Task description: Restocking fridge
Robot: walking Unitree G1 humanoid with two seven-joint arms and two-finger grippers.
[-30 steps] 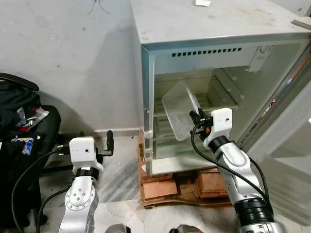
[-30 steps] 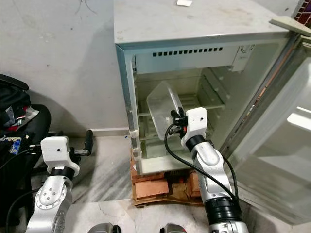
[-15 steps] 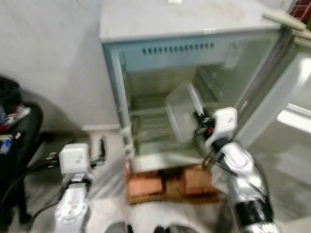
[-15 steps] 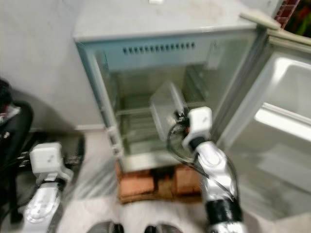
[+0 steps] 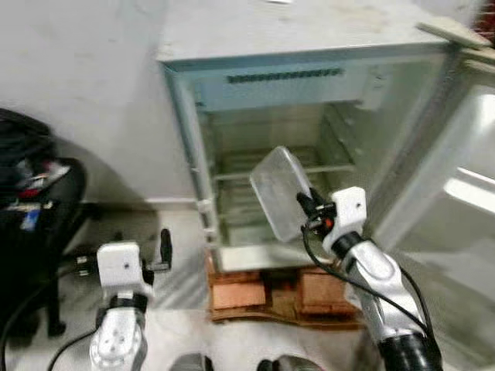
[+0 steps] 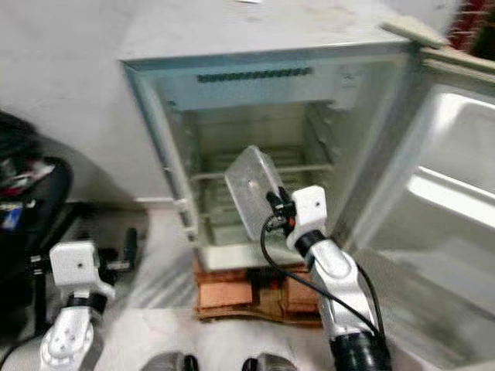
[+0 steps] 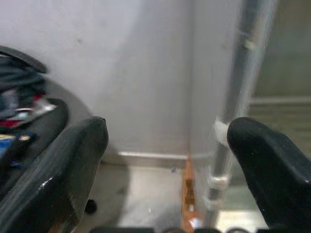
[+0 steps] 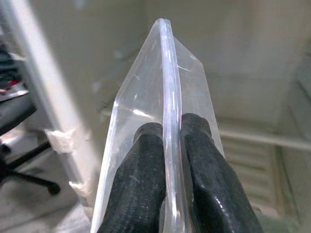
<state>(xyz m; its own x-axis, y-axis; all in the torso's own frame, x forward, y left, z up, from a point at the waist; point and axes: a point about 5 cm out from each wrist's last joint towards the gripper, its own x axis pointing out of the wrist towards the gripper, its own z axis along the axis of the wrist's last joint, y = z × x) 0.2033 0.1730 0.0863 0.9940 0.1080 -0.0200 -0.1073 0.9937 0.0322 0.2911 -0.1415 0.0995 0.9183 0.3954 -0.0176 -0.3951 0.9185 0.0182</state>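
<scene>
**Right gripper holding clear container at the open fridge**

Head views, left and right eye. I see the small fridge with its door swung open on my right. It stands on red bricks over a pale floor. Wire shelves cross the inside; what sits on them I cannot make out through the blur. The right gripper is raised in front of the opening, fingers pinched on the rim of a clear plastic container. The container is tilted, its flat bottom turned toward me, and it hangs just before the shelf level, at the mouth of the cabinet. Whether it touches a shelf I cannot tell. The left gripper sits low, well left of the fridge, over the floor. A dark chair with clutter on its seat stands at far left against the grey wall.

Left wrist view. The left gripper's two black fingers stand wide apart with nothing between them. Past them I see the wall, the chair seat and the fridge's front left edge.

Right wrist view. Both black fingers close tightly on the container's thin rim, one on each side. The clear walls spread away from the rim, with the fridge interior and a wire shelf beyond.
</scene>
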